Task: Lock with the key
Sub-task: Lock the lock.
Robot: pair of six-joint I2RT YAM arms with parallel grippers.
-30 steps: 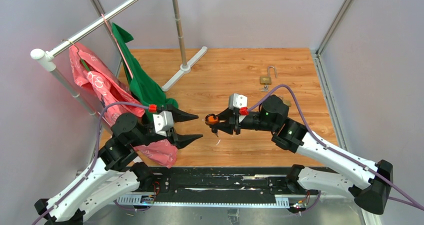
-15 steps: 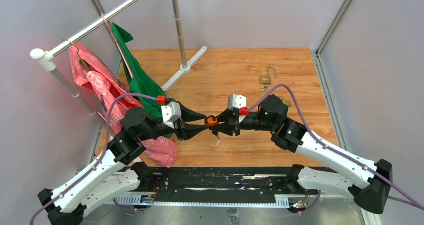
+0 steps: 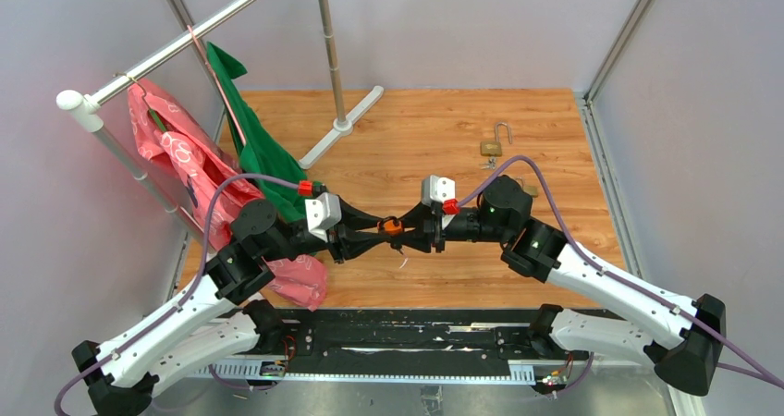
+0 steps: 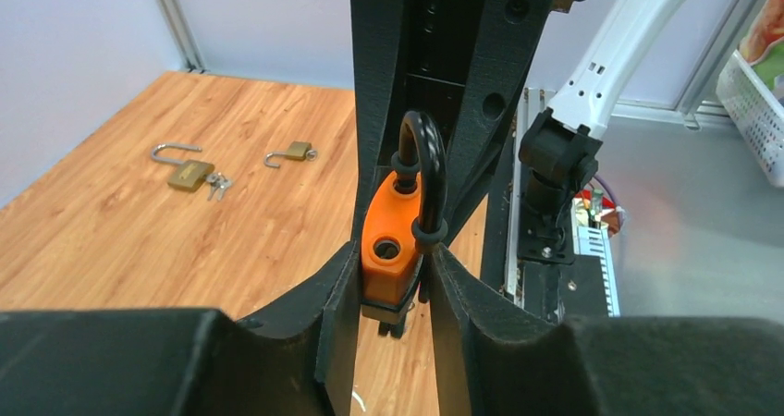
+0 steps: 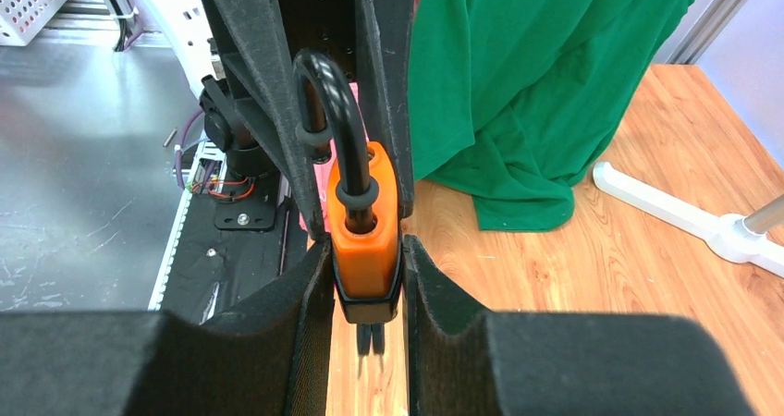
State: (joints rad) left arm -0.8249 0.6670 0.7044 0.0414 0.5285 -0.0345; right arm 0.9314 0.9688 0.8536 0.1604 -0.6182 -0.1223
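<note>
Presently, we find the orange padlock (image 3: 393, 224) held in the air above the desk (image 3: 444, 129), well apart from the brass padlock (image 3: 491, 148) and nearer the arm bases than it. The right gripper (image 5: 366, 250) has narrow jaws clamped on the orange body. The left gripper (image 4: 393, 257) meets it from the opposite side, its jaws pressed against both flanks.
</note>
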